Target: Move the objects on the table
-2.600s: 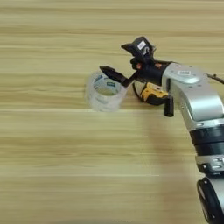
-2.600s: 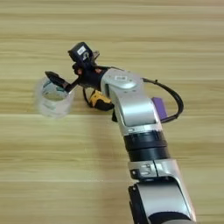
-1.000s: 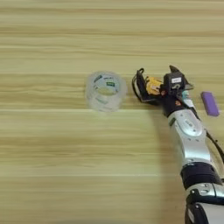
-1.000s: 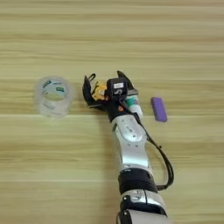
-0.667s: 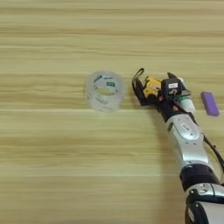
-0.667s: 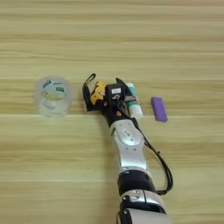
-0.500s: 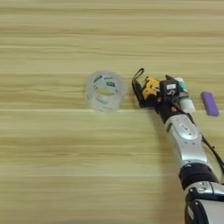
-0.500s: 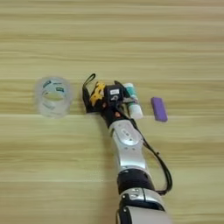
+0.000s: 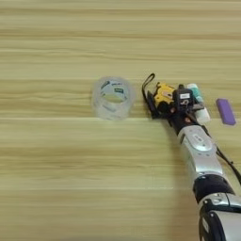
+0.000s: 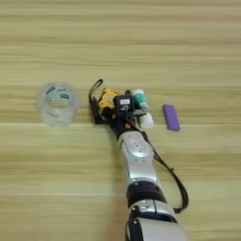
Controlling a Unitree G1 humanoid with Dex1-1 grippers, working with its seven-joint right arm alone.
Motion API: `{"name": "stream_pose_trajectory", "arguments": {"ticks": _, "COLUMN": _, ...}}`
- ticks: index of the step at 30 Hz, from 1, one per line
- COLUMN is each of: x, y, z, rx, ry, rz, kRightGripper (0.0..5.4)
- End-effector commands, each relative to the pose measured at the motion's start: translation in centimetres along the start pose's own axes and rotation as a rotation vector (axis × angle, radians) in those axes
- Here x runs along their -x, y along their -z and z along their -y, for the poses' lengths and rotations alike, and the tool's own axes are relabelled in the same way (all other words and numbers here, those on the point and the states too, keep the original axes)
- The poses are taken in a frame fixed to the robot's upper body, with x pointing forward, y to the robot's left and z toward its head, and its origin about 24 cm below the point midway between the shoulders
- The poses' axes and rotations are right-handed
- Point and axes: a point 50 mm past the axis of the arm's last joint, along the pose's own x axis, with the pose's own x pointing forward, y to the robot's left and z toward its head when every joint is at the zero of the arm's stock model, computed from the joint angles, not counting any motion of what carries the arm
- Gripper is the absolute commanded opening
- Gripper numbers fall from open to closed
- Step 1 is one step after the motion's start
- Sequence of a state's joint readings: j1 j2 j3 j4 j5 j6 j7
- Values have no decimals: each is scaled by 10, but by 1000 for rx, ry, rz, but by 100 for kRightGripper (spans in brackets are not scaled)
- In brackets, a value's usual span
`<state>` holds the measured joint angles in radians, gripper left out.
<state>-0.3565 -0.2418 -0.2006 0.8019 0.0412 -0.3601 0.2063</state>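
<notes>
A clear tape roll (image 9: 113, 97) stands on the table (image 9: 56, 179) left of centre. To its right lies the yellow-black tape measure (image 9: 163, 92), its black strap looping up and left. My right gripper (image 9: 168, 105) comes in from the bottom right and is open around the tape measure, with one black finger on its left side and the other on its right. A white-and-teal glue stick (image 10: 142, 112) lies right beside the gripper, partly behind it. Further right, apart from the rest, is a small purple block (image 10: 171, 117).
My silver forearm (image 10: 136, 157) runs from the bottom edge up to the tape measure, with a black cable (image 10: 175, 188) hanging along its right side.
The gripper left the tape roll, moved right to the tape measure, and its wide-open fingers came down around it. The tape roll stays put.
</notes>
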Motion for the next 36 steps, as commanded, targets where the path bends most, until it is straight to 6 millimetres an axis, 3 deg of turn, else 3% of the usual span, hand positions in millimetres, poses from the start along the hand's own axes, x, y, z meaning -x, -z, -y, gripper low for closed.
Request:
{"name": "stream_pose_trajectory", "arguments": {"ticks": 1, "x": -19, "y": -37, "z": 7, "rx": 18, "ry": -5, "rz": 116, "kRightGripper": 537}}
{"name": "stream_pose_trajectory", "arguments": {"ticks": 12, "x": -19, "y": -36, "z": 4, "rx": 7, "ry": -36, "rz": 109, "kRightGripper": 537}}
{"name": "stream_pose_trajectory", "arguments": {"ticks": 19, "x": -19, "y": -35, "z": 2, "rx": -12, "ry": -61, "rz": 98, "kRightGripper": 460}}
{"name": "stream_pose_trajectory", "arguments": {"ticks": 36, "x": -18, "y": -43, "z": -2, "rx": -18, "ry": -89, "rz": 166, "kRightGripper": 457}}
